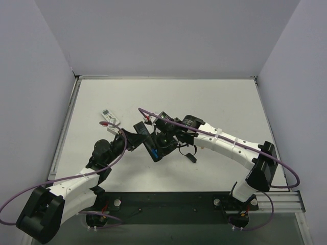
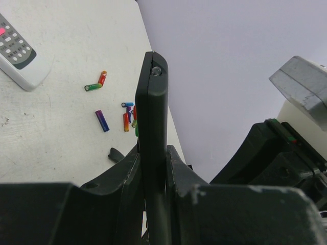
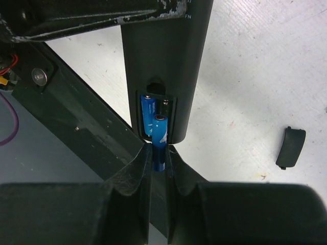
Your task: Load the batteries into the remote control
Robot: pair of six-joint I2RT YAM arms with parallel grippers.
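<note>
Though another is still out, one battery (image 3: 159, 139) in remote control (image 3: 163, 56).

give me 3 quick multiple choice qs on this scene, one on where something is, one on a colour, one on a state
1. Where is the cover?
A fitted in place
B out of view
C on the table

2. The battery in the right tool is:
A red
B blue
C green

3. The left tool is:
A shut on the remote
B open
C shut on a battery

Answers:
1 C: the right wrist view shows the cover lying on the table, apart from the remote.
2 B: the body between the right fingers is blue.
3 A: the left wrist view shows the fingers clamped on the remote's edge.
</note>
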